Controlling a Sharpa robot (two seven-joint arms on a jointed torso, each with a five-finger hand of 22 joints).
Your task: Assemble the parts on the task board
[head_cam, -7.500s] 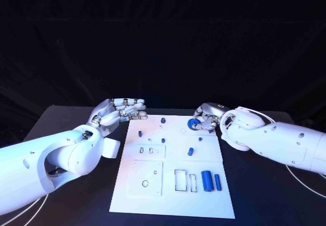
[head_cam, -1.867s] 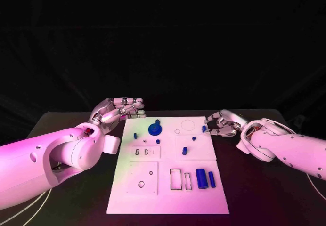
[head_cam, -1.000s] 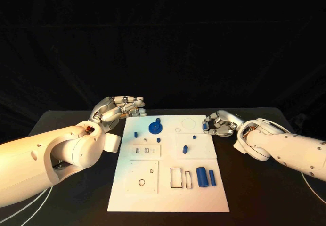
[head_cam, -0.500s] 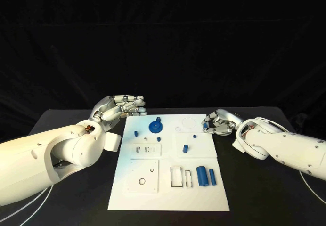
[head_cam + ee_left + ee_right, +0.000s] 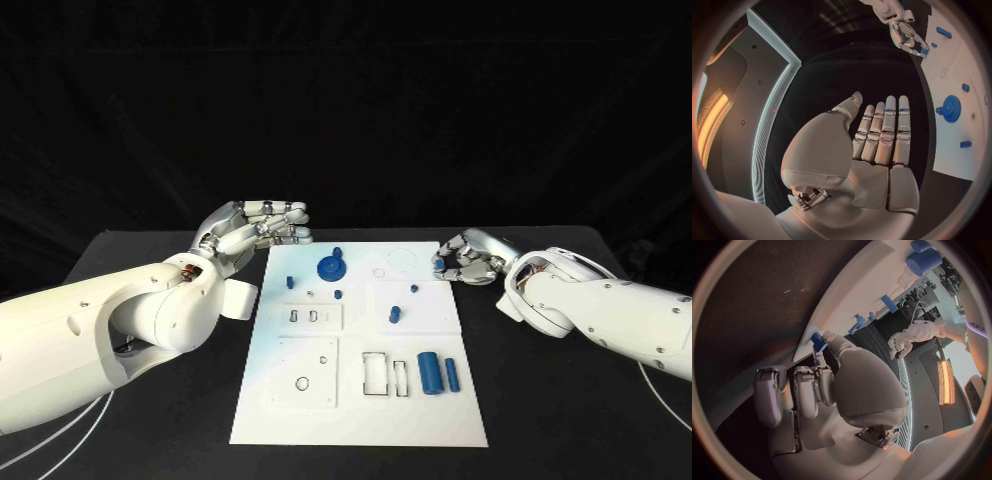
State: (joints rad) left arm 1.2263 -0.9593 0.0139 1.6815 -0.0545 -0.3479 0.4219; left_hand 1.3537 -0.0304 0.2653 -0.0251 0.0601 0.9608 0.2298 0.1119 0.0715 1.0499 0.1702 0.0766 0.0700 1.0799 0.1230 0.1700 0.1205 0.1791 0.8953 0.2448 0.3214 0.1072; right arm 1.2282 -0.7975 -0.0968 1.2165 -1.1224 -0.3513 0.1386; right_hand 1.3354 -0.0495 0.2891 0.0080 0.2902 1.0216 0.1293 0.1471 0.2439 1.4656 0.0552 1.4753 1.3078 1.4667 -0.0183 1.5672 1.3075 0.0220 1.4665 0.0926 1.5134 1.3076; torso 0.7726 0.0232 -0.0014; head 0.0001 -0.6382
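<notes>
Having left the blue gear (image 5: 330,266) seated on the task board (image 5: 361,400), the right hand (image 5: 469,260) now seemingly pinches a small blue part (image 5: 817,340) at the board's edge; the left hand (image 5: 260,228) hovers, fingers curled, empty.

White task board (image 5: 361,400) flat mid-table, blue gear (image 5: 330,267) near far edge, two blue cylinders (image 5: 430,373) lying side by side

Small blue part (image 5: 817,341) between right fingertips (image 5: 820,382)
</notes>
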